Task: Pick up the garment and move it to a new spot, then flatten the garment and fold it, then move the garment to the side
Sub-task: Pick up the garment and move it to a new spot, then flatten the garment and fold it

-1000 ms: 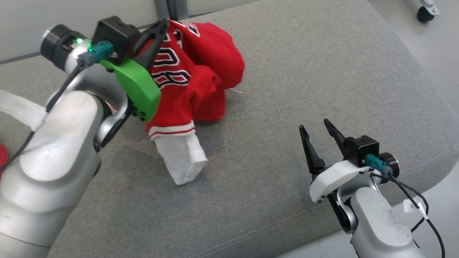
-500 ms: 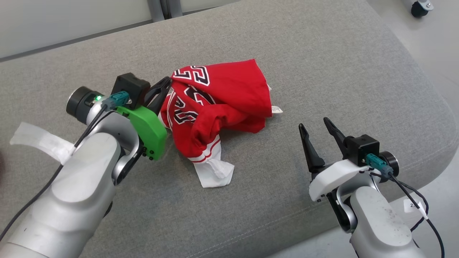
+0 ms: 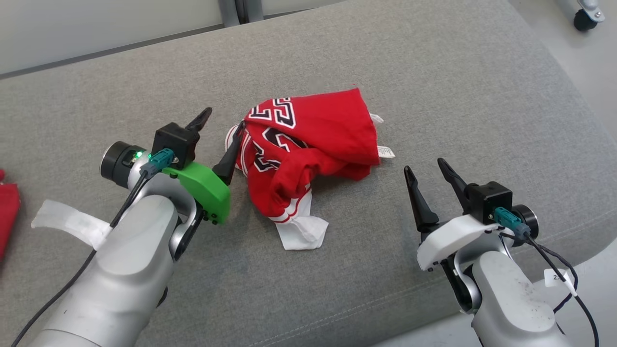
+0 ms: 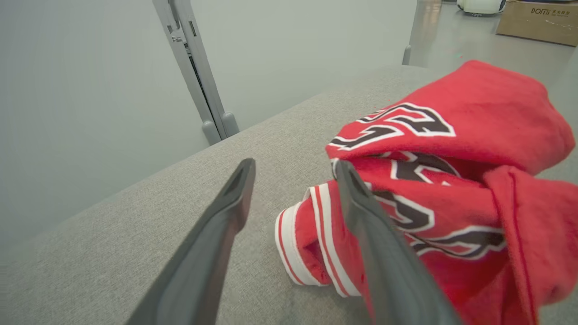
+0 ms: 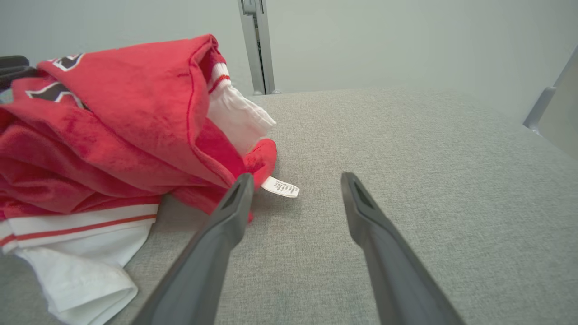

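The grey fabric-covered counter [image 3: 434, 72] carries a crumpled red basketball jersey [image 3: 318, 140] near its middle, with black-and-white numerals on top and a white under-layer [image 3: 301, 233] spilling out at the near side. The left claw [image 3: 223, 120] stands wide and holds nothing. One finger [image 4: 375, 234] lies right at the jersey's red-and-white striped edge, though I cannot tell whether it touches. The other finger is over bare fabric. The right claw [image 3: 424, 165] is spread wide and empty, apart from the jersey on its left side, with nothing between them. A white strip [image 3: 67, 222] lies by the left arm, another red cloth [image 3: 7, 217] shows at the left edge, and a small white care label [image 3: 386, 152] pokes from the jersey's right side.
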Motion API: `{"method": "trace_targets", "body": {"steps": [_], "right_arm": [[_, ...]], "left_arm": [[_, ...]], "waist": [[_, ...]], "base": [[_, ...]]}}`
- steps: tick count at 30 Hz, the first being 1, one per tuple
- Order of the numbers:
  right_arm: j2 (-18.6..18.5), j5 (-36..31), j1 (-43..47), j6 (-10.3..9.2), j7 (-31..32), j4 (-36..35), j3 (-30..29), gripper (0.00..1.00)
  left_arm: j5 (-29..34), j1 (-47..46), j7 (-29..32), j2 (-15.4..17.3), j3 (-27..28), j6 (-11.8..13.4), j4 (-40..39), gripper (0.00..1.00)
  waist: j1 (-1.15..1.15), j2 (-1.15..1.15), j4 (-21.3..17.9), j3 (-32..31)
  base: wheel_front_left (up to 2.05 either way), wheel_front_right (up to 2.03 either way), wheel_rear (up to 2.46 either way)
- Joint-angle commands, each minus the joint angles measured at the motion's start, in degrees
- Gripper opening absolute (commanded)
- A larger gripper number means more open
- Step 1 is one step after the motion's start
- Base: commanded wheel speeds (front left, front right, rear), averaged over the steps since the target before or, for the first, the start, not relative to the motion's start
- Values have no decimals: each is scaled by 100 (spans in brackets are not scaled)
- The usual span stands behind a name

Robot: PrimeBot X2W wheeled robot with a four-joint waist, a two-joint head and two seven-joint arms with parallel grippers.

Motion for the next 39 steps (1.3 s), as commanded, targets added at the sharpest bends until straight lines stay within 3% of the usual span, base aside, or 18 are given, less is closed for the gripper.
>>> {"method": "trace_targets", "body": {"steps": [1,15,22,39], "right_arm": [[-24,-27,67,0,-16,-26,-43,100],[-30,-89,187,0,-16,-143,-333,100],[-11,-124,205,0,-16,-156,-337,100],[-5,-78,143,0,-16,-100,-300,100]], "left_arm": [[38,80,-103,-49,94,117,-35,100],[295,1162,-177,-238,651,621,-1405,100],[356,1668,-177,-304,518,600,-1519,100],[375,2068,58,-548,-144,238,-976,100]], "waist": [[0,0,100,-22],[0,0,451,10],[0,0,543,1],[0,0,489,42]], "base": [[0,0,0],[0,0,0],[0,0,0],[0,0,0]]}}
